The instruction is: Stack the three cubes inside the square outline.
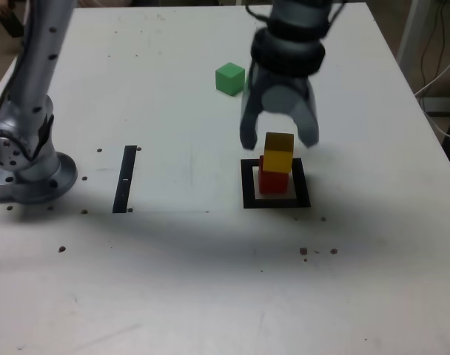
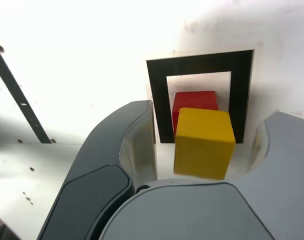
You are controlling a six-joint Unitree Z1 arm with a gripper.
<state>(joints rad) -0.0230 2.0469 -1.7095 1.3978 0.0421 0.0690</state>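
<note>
Where tape strip (image 1: 125, 179) lies, speckled white table (image 1: 173, 281).

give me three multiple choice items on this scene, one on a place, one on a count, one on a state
1. Where does the green cube sit?
A. on top of the yellow cube
B. inside the square outline
C. on the table, apart from the stack

2. How many cubes are stacked in the square outline?
A. one
B. two
C. three

3. How do the fingers of the gripper stand?
A. spread on either side of the yellow cube, clear of it
C. shut on the green cube
B. shut on the red cube

Answers:
1. C, the exterior view shows it alone on the table, beyond the outline.
2. B, the yellow cube rests on the red cube, with nothing above it.
3. A, the wrist view shows gaps between the yellow cube and both fingers.
</note>
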